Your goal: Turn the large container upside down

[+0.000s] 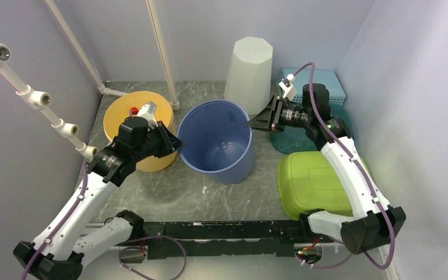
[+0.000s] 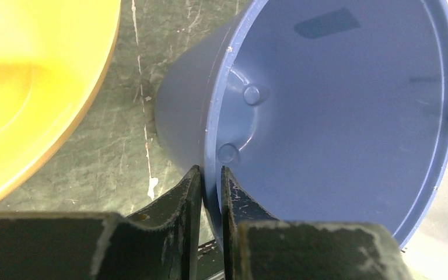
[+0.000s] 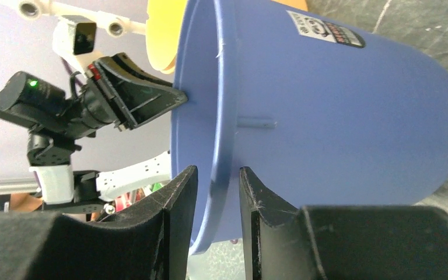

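Note:
The large blue bucket (image 1: pixel 216 140) stands upright and open-topped in the middle of the table. My left gripper (image 1: pixel 178 142) is shut on its left rim, one finger inside and one outside; the left wrist view shows the fingers (image 2: pixel 211 175) pinching the bucket wall (image 2: pixel 338 105). My right gripper (image 1: pixel 251 122) straddles the right rim. In the right wrist view its fingers (image 3: pixel 219 175) sit either side of the bucket rim (image 3: pixel 338 105), the outer finger against the wall and a gap at the inner one, so it is open.
A yellow bowl (image 1: pixel 129 111) lies behind my left gripper. A tall white bin (image 1: pixel 248 67) stands upside down at the back. A green tub (image 1: pixel 312 184), a teal dish (image 1: pixel 294 143) and a light blue basket (image 1: pixel 326 79) are on the right.

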Available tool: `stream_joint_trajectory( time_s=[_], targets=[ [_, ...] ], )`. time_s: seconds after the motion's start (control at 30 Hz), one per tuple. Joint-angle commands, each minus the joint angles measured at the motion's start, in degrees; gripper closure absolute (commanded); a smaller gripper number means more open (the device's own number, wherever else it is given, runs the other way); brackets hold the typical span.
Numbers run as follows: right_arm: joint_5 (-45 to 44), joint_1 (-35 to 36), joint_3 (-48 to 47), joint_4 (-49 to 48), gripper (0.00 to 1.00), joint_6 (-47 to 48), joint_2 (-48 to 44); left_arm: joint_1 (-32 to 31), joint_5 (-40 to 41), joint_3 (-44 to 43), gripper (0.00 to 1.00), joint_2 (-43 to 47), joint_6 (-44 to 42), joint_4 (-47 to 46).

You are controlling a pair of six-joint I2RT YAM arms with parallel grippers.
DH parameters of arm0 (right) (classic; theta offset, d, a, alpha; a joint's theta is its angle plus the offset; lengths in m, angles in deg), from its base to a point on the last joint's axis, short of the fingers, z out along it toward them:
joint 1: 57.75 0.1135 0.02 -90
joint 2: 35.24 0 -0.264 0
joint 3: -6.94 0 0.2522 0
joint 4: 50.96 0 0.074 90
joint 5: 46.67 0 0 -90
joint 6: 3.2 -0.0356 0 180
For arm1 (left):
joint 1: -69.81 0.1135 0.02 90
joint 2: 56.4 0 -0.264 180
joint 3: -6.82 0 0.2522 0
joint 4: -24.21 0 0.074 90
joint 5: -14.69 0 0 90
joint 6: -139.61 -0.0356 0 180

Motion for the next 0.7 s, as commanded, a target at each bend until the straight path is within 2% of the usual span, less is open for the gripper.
stream_joint_trajectory(
  time_s=[0.0, 0.13, 0.43, 0.67],
  targets=[
    [-2.7, 0.7, -2.9, 2.5, 0.65, 1.6, 1.6, -0.7, -2.7, 1.1, 0.97, -1.1, -1.6, -1.2],
    [-4.2, 1.7, -4.1, 2.7, 0.66, 1.7, 2.5, -0.7, -2.6, 1.4, 0.97, -0.5, -1.1, -2.2],
    [2.1, 2.0, -2.8, -4.9, 0.85, -1.8, 1.4, -0.7, -3.1, 1.7, 0.97, -0.9, -1.0, -2.7],
    [1.5, 2.3, -3.2, -2.7, 1.00, -0.3, 2.0, -0.7, -3.2, 1.3, 0.97, -1.1, -1.2, -2.9]
  ],
)
